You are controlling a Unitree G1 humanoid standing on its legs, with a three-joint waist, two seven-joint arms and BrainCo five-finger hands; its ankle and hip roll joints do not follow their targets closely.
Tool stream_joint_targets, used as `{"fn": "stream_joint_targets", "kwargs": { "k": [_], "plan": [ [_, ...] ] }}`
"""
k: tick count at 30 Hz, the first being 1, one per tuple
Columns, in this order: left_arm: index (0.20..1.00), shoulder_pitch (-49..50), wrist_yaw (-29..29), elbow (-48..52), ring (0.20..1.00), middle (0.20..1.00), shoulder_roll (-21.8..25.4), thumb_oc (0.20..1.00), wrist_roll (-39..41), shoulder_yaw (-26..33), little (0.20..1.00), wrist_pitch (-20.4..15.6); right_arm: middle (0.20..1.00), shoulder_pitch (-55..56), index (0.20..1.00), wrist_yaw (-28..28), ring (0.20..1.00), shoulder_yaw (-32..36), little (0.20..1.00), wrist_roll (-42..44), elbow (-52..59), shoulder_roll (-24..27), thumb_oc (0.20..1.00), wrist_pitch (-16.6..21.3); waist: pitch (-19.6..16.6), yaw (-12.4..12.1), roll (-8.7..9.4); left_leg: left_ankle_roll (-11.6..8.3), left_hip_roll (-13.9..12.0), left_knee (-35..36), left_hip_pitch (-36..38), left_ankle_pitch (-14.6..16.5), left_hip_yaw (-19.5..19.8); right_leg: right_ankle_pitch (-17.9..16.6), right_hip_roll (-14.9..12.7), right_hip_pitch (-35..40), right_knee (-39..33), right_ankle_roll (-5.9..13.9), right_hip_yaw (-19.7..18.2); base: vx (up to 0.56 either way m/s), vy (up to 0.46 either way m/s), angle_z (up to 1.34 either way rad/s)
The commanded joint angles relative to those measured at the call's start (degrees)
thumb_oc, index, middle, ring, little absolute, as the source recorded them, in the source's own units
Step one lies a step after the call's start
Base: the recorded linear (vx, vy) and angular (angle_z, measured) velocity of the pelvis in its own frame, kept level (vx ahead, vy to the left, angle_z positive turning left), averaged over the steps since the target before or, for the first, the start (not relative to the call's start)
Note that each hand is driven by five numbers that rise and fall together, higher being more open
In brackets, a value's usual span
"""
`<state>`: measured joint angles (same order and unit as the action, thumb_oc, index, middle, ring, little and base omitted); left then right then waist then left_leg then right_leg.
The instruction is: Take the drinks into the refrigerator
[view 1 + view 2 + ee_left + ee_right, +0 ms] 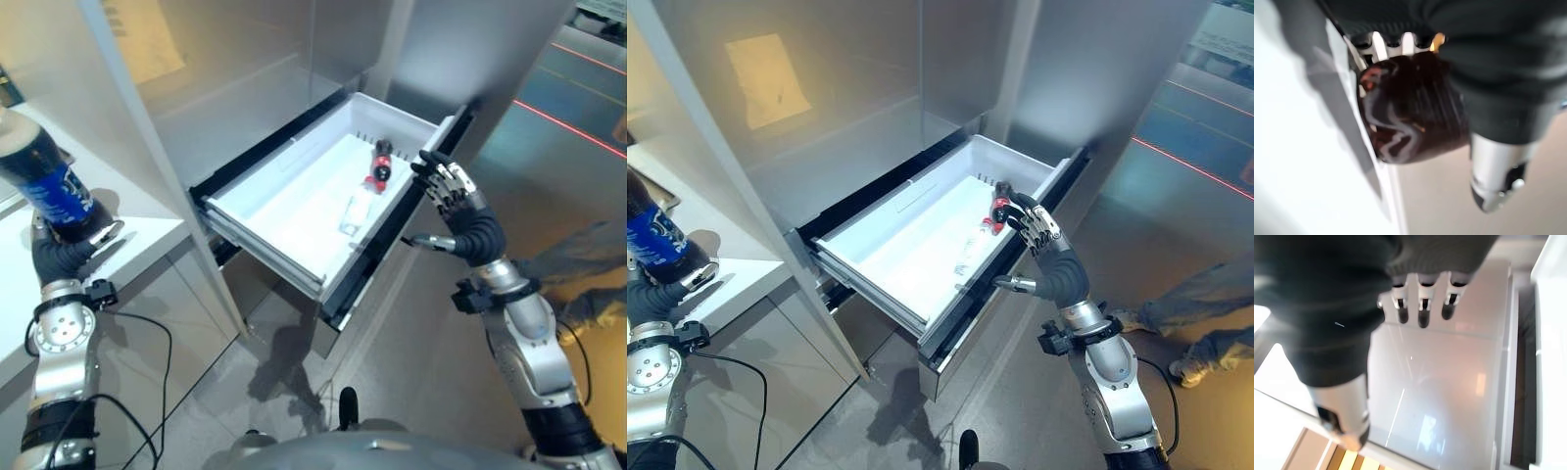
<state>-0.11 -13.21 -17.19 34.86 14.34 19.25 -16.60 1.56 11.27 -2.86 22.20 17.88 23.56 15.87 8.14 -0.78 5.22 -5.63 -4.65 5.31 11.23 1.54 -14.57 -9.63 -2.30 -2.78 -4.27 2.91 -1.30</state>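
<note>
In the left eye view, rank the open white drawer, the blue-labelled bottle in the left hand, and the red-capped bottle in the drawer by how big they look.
1. White drawer, largest.
2. Blue-labelled bottle, held in the left hand; it is nearer the camera, so its true size is unsure.
3. Red-capped bottle, smallest.

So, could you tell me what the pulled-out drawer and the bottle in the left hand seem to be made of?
The drawer looks like smooth white moulded plastic, with a slightly glossy floor. The bottle in the left hand looks like clear plastic holding dark drink, with a blue label; glass can't be excluded.
</note>
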Motion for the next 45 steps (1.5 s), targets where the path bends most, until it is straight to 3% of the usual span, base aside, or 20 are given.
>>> {"fn": "stream_joint_targets", "kwargs": {
  "k": [1, 13, 14, 15, 35, 45],
  "plan": [
    [1.0, -4.5, 1.0, -2.3, 1.0, 1.0, 3.0, 1.0, -0.5, -0.3, 1.0, -2.3, 1.0, -3.0, 1.0, 0.6, 1.0, 2.5, 1.0, 2.2, 6.8, 1.1, 1.0, 1.8, 1.4, 0.6, -1.69, 6.21, 3.0, -0.9, 0.5, 4.9, 3.1, 8.8, -0.1, 1.0, 10.5, 3.52, -0.7, 0.02, 0.036, -0.15],
    [1.0, -6.8, 0.1, -5.5, 1.0, 1.0, 1.8, 1.0, 0.3, -1.2, 1.0, -2.7, 1.0, -2.6, 1.0, 0.7, 1.0, 2.6, 1.0, 1.7, 7.0, 1.3, 1.0, 2.2, 0.7, 1.6, -1.45, 6.39, 3.2, -4.2, -0.1, 6.7, 0.5, 9.2, 0.5, 0.3, 11.7, 3.4, -2.8, 0.01, 0.009, -0.12],
    [0.878, -6.9, 0.2, -5.6, 0.878, 0.878, 1.7, 0.878, 0.5, -1.4, 0.878, -2.7, 1.0, -2.5, 1.0, 0.7, 1.0, 2.6, 1.0, 1.7, 7.0, 1.3, 1.0, 2.2, 0.5, 1.7, -1.43, 6.33, 3.2, -4.2, 0.0, 6.7, 0.4, 9.3, 0.6, 0.3, 11.7, 3.36, -2.9, 0.02, -0.015, -0.11],
    [0.2, -7.1, 0.1, -5.9, 0.2, 0.2, 1.6, 0.2, 0.7, -1.4, 0.2, -2.6, 1.0, -2.4, 1.0, 0.6, 1.0, 2.7, 1.0, 1.8, 6.9, 1.3, 1.0, 2.2, 0.5, 1.8, -1.47, 6.3, 3.1, -4.3, 0.1, 6.7, 0.3, 9.4, 0.7, 0.2, 11.8, 3.31, -2.9, 0.04, -0.026, -0.08],
    [0.2, -6.2, -0.3, -7.0, 0.2, 0.2, -0.6, 0.2, 1.9, -1.2, 0.2, -3.2, 1.0, -0.4, 1.0, 0.9, 1.0, 3.5, 1.0, 1.6, 6.4, 0.4, 1.0, 2.6, -1.8, 1.7, -2.21, 5.55, 2.7, -0.5, 2.3, 5.4, 2.1, 9.6, 0.9, 2.8, 10.1, 3.14, -0.3, 0.0, -0.004, -0.01],
    [0.2, -4.2, 0.7, 2.0, 0.2, 0.2, -4.7, 0.2, 5.3, -0.9, 0.2, -5.3, 1.0, 0.4, 1.0, 0.3, 1.0, 4.4, 1.0, 0.8, 5.2, -0.6, 1.0, 2.7, -1.3, 0.4, -2.04, 5.44, 2.6, -0.3, 1.5, 5.0, 4.5, 9.4, 0.0, 3.4, 9.8, 2.93, 2.4, -0.01, -0.013, 0.11]
  ]
}}
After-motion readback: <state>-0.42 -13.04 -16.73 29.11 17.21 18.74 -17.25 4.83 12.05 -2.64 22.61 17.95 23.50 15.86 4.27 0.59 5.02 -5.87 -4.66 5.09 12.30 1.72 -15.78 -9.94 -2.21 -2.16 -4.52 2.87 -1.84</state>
